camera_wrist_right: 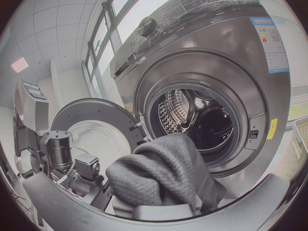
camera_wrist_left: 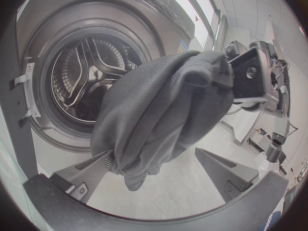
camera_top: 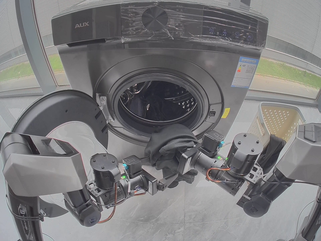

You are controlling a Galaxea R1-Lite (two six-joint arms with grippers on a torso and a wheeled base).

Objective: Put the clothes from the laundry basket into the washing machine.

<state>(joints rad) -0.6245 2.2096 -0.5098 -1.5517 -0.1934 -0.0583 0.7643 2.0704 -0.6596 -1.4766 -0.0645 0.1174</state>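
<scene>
Garment (camera_top: 170,144) hangs bunched at 6 o'clock of the drum mouth (camera_top: 157,101), just outside it, likely staged for feeding in. Right claw (camera_wrist_left: 231,76) is clamped on its upper fold, its forearm level and coming in from 3 o'clock. Left claw (camera_wrist_left: 153,153) gapes wide beneath, cloth brushing one finger, arm in from 9 o'clock. Door (camera_top: 57,114) is open at 9, basket (camera_top: 281,117) at 3.

dark garment (camera_top: 170,144) at open washing machine (camera_top: 87,64), laundry basket (camera_top: 281,117) right
</scene>
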